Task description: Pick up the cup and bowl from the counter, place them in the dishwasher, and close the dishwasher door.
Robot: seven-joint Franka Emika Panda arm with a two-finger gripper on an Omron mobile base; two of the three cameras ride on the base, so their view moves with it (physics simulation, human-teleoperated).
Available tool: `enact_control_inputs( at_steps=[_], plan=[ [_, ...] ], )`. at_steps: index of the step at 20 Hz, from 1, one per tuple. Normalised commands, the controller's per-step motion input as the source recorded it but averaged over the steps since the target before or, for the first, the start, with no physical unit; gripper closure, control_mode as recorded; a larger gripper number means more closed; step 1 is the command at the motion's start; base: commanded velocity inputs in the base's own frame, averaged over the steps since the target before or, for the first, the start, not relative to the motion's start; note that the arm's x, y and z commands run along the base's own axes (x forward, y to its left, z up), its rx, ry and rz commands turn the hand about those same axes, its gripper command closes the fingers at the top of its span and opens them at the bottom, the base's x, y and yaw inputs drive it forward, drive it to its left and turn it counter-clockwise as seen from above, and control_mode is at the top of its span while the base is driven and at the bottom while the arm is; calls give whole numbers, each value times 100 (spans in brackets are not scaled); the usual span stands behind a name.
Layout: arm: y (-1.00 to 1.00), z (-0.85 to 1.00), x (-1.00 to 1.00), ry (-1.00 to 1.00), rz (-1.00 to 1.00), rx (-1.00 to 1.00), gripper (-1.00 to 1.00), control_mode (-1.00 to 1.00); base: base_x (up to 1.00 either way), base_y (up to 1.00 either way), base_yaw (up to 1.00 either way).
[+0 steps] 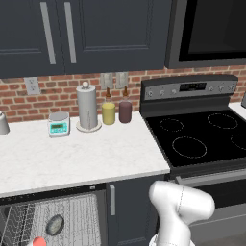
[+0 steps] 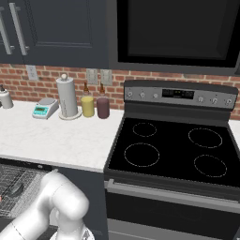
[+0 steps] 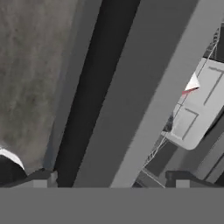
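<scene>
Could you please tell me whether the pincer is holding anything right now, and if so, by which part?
Nothing is held: the pincer stands open with only the dishwasher door ahead.

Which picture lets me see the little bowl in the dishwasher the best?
The left base view: the bowl lies in plain sight on the wire rack. In the right base view it is just a small dark shape at the edge. In the hand view I cannot make it out.

Flat even rendered light, no glare, soft faint shadows, low-resolution blur, hand view close and murky
</scene>
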Motion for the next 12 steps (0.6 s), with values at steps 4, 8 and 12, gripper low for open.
enact_control_inputs(
  at_steps=[4, 8, 12],
  plan=[
    [53, -100, -29, -1, 30, -46, -100, -100, 0, 0, 0],
    [65, -85, -64, -14, 31, -28, -100, -100, 0, 0, 0],
    [48, -66, -53, -36, 28, -4, -100, -100, 0, 0, 0]
  ],
)
